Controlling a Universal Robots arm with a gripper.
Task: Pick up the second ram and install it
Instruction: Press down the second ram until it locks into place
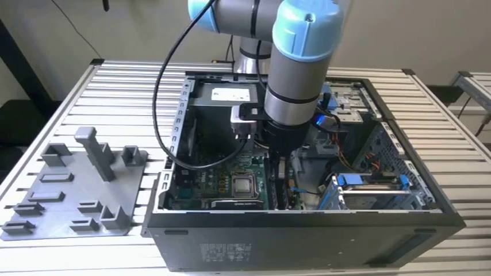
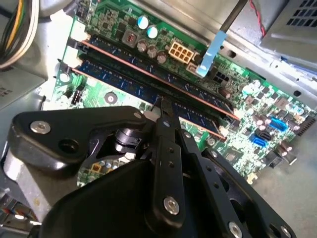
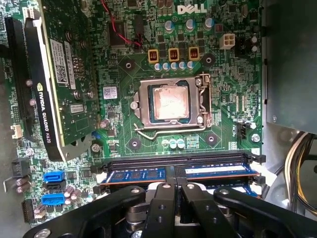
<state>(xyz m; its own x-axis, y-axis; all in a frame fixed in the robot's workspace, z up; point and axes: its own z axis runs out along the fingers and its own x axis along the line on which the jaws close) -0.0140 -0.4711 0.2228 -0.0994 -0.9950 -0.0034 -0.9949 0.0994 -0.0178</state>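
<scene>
The end effector [image 3: 174,184], fingers pressed together, hides the middle of the second ram [image 3: 148,175], seated in the motherboard [image 3: 218,124] slot at six o'clock from the CPU socket [image 3: 170,105]; the graphics card [image 3: 59,74] stands at nine o'clock.

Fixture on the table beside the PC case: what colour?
Plain grey plastic fixture, no pattern. Clearest in the exterior view.

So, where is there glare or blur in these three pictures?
Exterior view: bright even light, with glare on the slatted table and a dark case interior. First wrist view: a shiny reflection on the CPU, while the gripper up close looks soft. Second wrist view: the gripper is a dark, blurred mass and the ram is sharper.
</scene>
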